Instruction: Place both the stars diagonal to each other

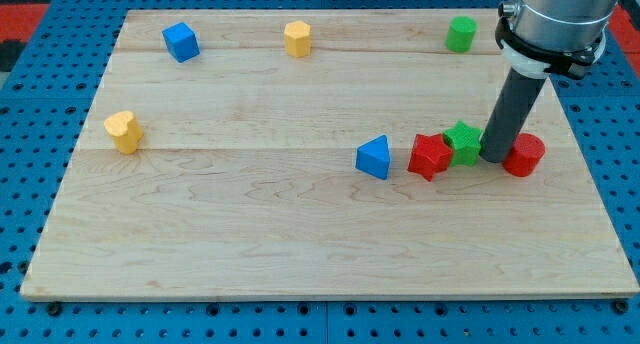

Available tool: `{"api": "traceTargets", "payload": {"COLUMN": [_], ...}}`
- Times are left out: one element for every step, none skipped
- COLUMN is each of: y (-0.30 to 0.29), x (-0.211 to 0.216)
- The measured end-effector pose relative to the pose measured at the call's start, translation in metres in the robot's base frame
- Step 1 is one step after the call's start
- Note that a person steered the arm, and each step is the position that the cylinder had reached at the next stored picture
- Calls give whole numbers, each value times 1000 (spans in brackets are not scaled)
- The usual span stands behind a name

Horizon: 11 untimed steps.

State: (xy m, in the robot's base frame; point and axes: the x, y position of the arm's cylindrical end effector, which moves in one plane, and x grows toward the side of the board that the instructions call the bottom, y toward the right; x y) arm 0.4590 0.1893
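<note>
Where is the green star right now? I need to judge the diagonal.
The green star sits right of the board's centre, touching the red star on its upper right, with my tip just to its right.

A dark straight rod (511, 114) hangs from a silvery, seemingly black-banded collar (550, 24).

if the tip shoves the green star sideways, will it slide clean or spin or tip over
The green star looks squat and flat-bottomed, so it will probably slide, not tip. Its points could catch an off-centre push, so some spin seems likely. It sits against the red star, which would probably be dragged along. My tip stands between the green star and the red cylinder.
</note>
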Motion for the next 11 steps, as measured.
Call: {"api": "traceTargets", "payload": {"y": [-12, -57, -76, -76, -75, -45, -18, -44, -91, -141, -138], "x": [23, -5, -19, -19, -19, -23, -24, -51, -70, -70, -47]}}
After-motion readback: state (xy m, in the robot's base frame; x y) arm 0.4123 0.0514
